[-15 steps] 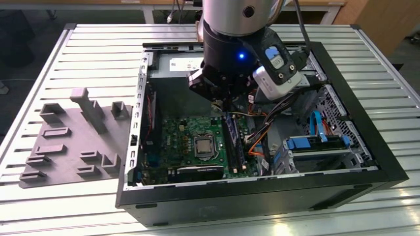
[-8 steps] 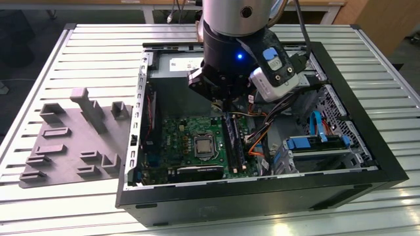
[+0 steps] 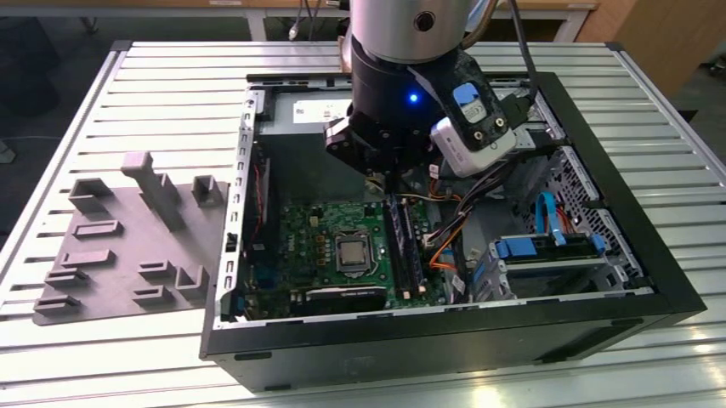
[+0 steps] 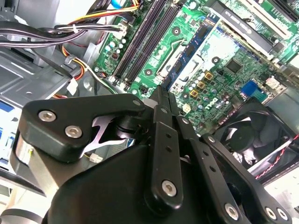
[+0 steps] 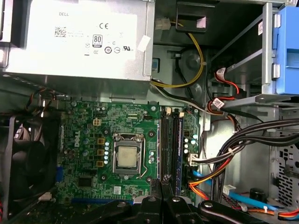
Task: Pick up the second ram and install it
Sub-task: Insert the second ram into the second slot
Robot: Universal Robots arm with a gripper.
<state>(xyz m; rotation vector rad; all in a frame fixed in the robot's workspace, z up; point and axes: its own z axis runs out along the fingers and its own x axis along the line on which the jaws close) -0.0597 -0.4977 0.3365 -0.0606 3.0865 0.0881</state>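
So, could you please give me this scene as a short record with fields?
Table: slatted metal table, carrying everything
Case: open computer case, lying on its side on the table
Tray: grey tray beside the case, toward the exterior view's left
Gripper: gripper inside the case, over the memory slots; contact unclear
Slots: long black pair beside the processor on the green motherboard
Memory stick: cannot tell whether one is held or seated

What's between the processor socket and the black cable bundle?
The long black memory slots, running side by side on the green motherboard, as the first wrist view shows.
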